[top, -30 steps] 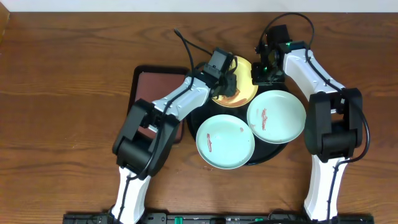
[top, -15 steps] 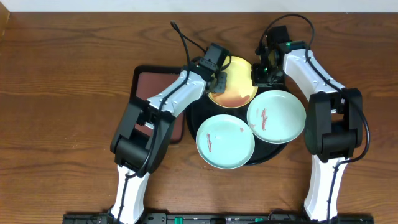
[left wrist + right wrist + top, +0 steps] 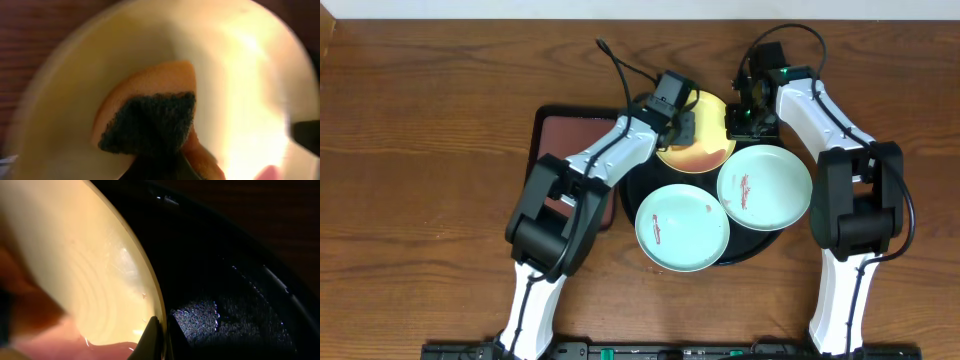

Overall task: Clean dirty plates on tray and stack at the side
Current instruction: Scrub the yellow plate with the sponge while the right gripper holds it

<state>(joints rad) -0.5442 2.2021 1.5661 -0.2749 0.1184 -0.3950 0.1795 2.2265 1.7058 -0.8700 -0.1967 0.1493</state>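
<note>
While pinching the rim of the yellow plate (image 3: 708, 152), lying far on the tray (image 3: 752, 246), in the right end effector (image 3: 159, 334), apparently steadying it, pressing the sponge (image 3: 150, 117) clenched in the left end effector (image 3: 678, 116) onto its face, evidently scrubbing.

yellow plate (image 3: 240, 75) blurred, edges cropped — tray (image 3: 762, 243) mostly covered

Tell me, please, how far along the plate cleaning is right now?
Done: nothing yet; no plate is stacked beside the tray. In hand: the left pincer holds a sponge on the yellow plate while the right pincer pinches its rim. Left: both mint plates show red smears, then stacking all three.
</note>
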